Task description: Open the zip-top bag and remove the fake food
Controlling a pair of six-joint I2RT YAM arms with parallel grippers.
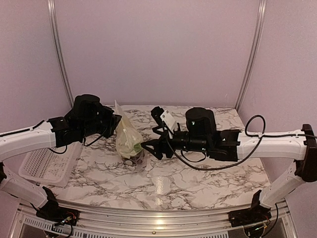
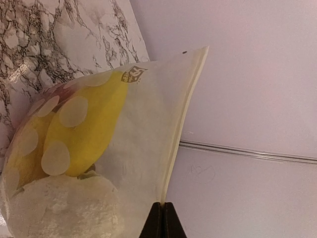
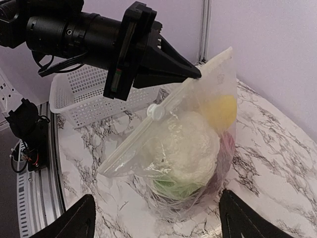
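Observation:
The zip-top bag (image 1: pixel 129 140) stands on the marble table, hanging from its top corner. My left gripper (image 2: pixel 163 207) is shut on the bag's zip strip (image 2: pixel 185 114); the right wrist view shows the pinch (image 3: pixel 196 75) near the strip's upper end. A white slider (image 3: pixel 154 112) sits midway along the strip. Inside the bag lie the fake food pieces: a yellow banana-like piece (image 2: pixel 94 124), a cream-white knobbly lump (image 3: pixel 183 144) with green under it, and a dark red-purple piece (image 3: pixel 227 146). My right gripper (image 3: pixel 156 223) is open, its fingers either side of the bag's bottom, not touching it.
A white lattice basket (image 1: pixel 47 166) sits at the table's left edge, under the left arm. Lilac walls with metal posts (image 1: pixel 252 54) close in the back. A black cable (image 1: pixel 252 144) loops off the right arm.

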